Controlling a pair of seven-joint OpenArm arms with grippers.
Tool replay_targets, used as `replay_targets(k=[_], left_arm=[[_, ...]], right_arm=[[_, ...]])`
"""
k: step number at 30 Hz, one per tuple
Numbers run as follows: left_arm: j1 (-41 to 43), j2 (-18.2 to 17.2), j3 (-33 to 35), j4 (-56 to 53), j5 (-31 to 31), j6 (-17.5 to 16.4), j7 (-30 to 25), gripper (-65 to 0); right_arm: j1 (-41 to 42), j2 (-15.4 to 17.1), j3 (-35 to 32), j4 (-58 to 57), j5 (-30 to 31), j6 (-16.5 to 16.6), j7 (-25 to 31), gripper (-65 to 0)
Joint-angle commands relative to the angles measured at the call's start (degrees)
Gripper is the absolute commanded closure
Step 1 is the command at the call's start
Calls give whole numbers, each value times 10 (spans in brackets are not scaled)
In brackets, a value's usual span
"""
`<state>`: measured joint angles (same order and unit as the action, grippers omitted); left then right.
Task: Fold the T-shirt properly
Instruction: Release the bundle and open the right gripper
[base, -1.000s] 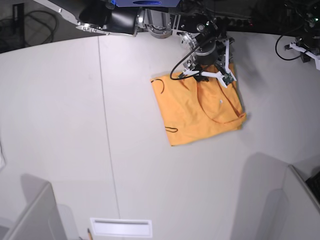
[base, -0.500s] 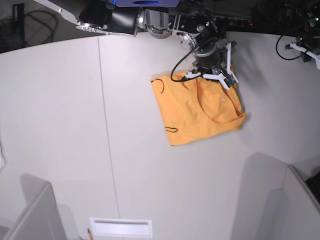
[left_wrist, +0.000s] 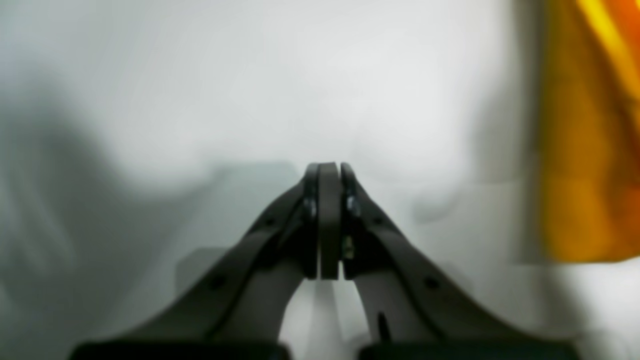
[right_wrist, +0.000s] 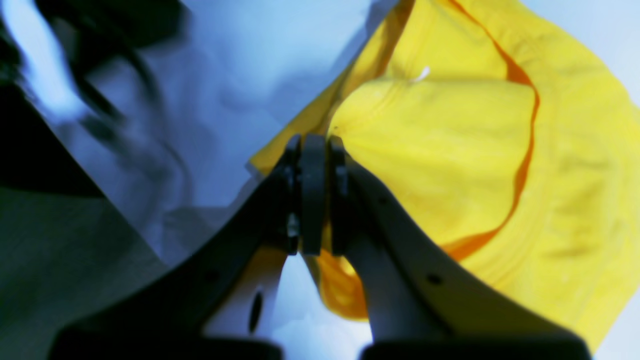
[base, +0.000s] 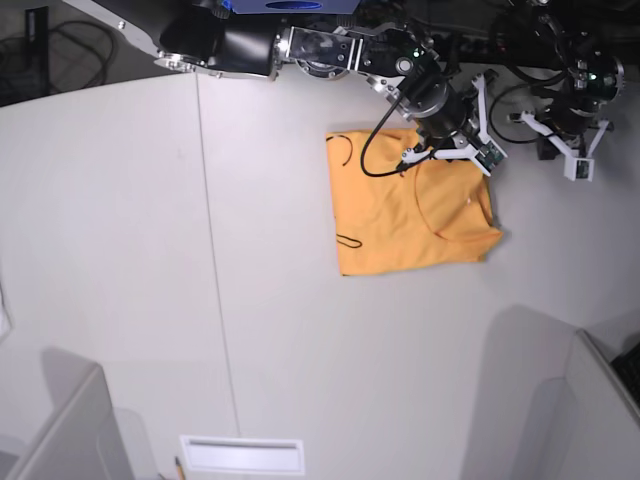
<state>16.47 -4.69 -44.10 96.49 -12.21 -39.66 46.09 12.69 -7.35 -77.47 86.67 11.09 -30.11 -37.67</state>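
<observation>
The light-orange T-shirt (base: 405, 210) lies folded into a rough rectangle at the back of the white table (base: 130, 250), with thin dark marks along its left edge. My right gripper (base: 452, 150) is at the shirt's far right corner. In the right wrist view its jaws (right_wrist: 314, 145) are shut at the edge of the yellow-looking fabric (right_wrist: 450, 150), apparently pinching it. My left gripper (base: 560, 135) hovers to the right of the shirt, apart from it. In the left wrist view it (left_wrist: 328, 167) is shut and empty over bare table, with the shirt's edge (left_wrist: 585, 150) at the far right.
Grey partition panels stand at the front left (base: 60, 420) and front right (base: 570, 400). A white slotted plate (base: 240, 455) sits at the front edge. A seam (base: 215, 260) runs down the table. Dark cables and arm bases crowd the back edge (base: 300, 40).
The shirt has slid right and turned squarer to the table, moving with my right gripper. My left arm has swung in from the far right toward the shirt.
</observation>
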Motion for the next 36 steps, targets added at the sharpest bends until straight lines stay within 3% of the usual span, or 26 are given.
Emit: replay_targets(k=[1,10,16,22,25,29,30,32,34,36], left_arm=[[-3,-8,18,9,-7,8,-9,0],[1,-7,142,13,-7,20,-9,0],[15,-6,188,27,-12,20,-6,0],[27,-5,213,62,-12,20,-6,0],[29,-9,203,66,-12,20,-5,0],[56,-11,120,100,-13,15,-5,0],[63,-11,97,109,-13,15,-5,0],[67,-11,57,119,-13,15,-5,0],[66,-11,18,118,-15,15,-5,0],[65,-10,-17,118,-41,15,-5,0]], right_arm=[[10,-12,2,3,-3,2,23,0],[15,-12,1,-28,-1,3,77,0],[14,-16,1,-28,-1,34,104,0],[14,-16,1,-28,-1,34,110,0],[14,-16,1,-28,-1,34,107,0],[7,-16,1,-39,-1,35,89,0],[2,-16,0,-44,-1,35,71,-32],[-1,-16,-2,-46,-1,46,48,-176],[-2,-16,-4,-41,-1,83,36,-182],[-2,-15,-2,-20,-1,101,35,-171]])
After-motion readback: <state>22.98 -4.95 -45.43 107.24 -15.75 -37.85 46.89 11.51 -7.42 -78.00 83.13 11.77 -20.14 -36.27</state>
